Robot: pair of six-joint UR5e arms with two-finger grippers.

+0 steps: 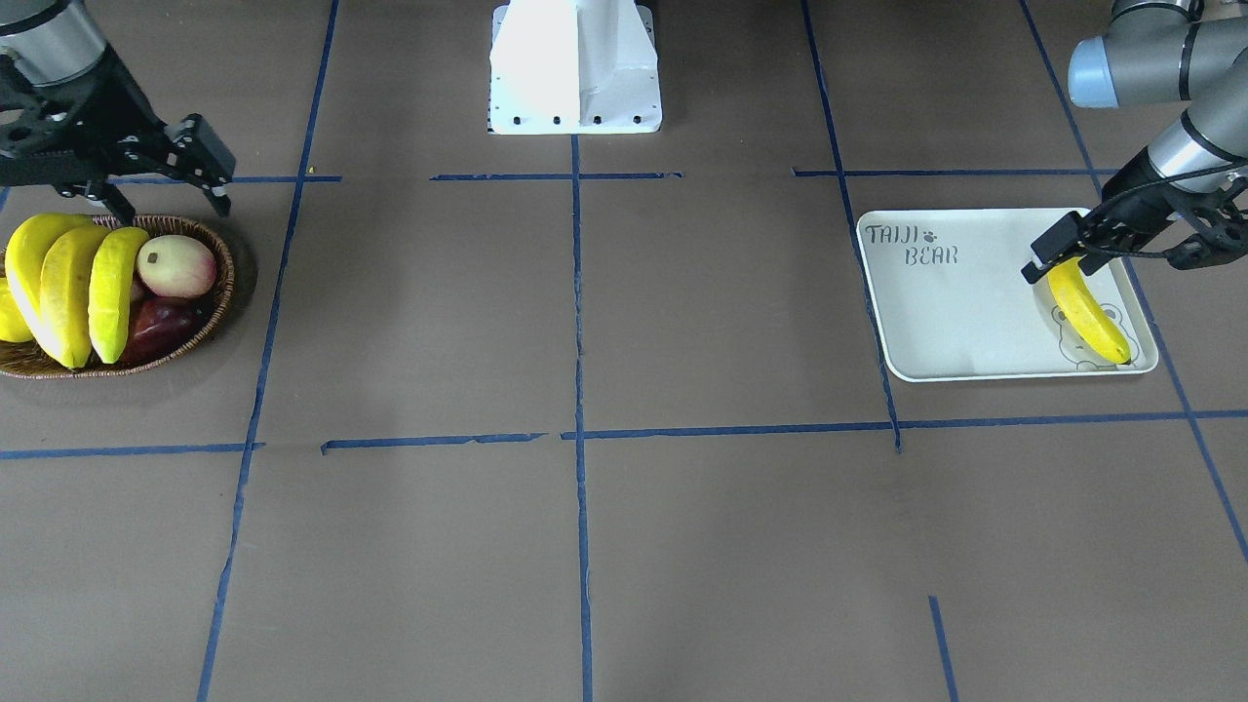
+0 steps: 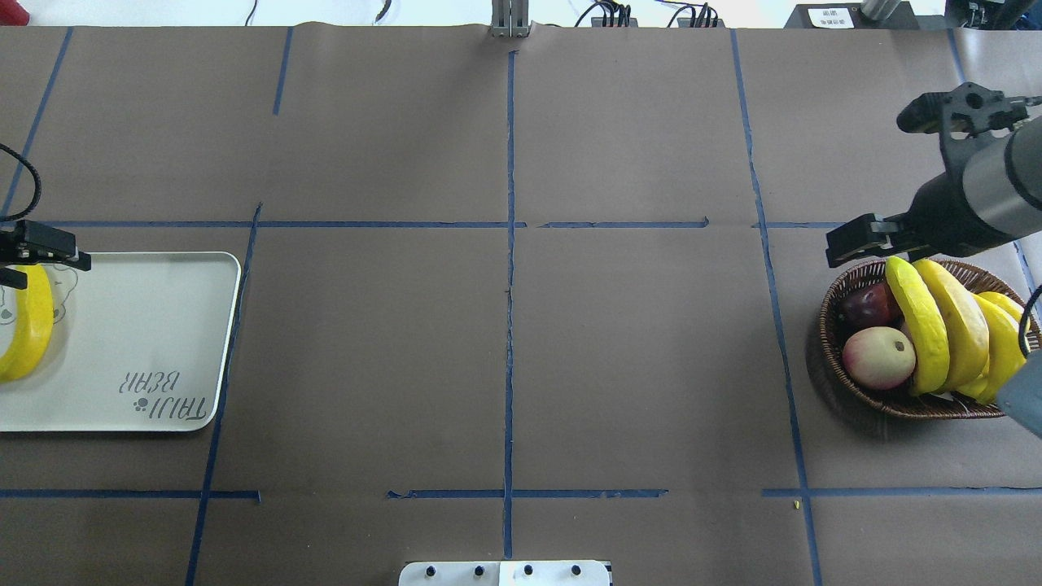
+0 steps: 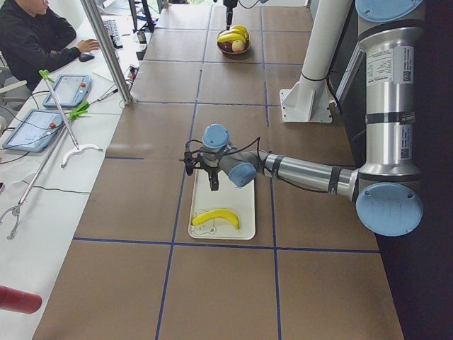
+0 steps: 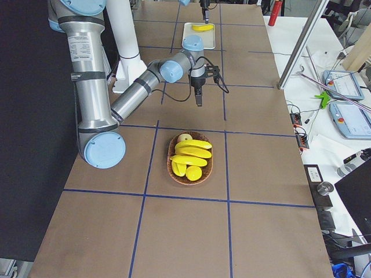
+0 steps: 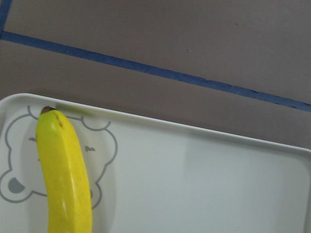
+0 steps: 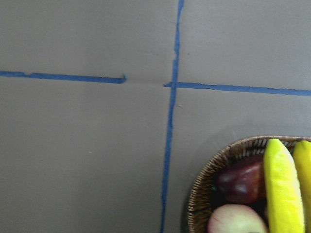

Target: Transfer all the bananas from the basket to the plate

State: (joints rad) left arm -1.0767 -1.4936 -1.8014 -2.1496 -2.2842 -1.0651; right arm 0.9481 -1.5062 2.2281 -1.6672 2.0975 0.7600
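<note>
- At the left end of the table in the overhead view lies a white rounded-rectangle tray (image 2: 163,325) with a raised rim, grey "TAIJI BEAR" lettering and a grey bear face in one corner.
- One long, curved, glossy yellow banana (image 2: 28,334) lies flat in the tray, across the bear drawing.
- The left gripper (image 1: 1111,261) hangs above that banana's upper end. Its jaws are spread and nothing is between them.
- The middle of the brown paper-covered table (image 2: 505,366), crossed by blue tape lines, separates tray and basket.
- The right gripper (image 1: 174,200) hovers near the basket's rim, on the side toward the table's middle. Its fingers are apart and it holds nothing.
- At the right end sits a shallow oval brown wicker basket (image 2: 838,358).
- Three more long yellow bananas lie side by side in it: a greenish one (image 2: 920,325), then another (image 2: 961,325), then a third (image 2: 997,350).
- Beside them in the basket are a round pink-white apple (image 2: 877,358) and a dark red apple (image 2: 869,303).
</note>
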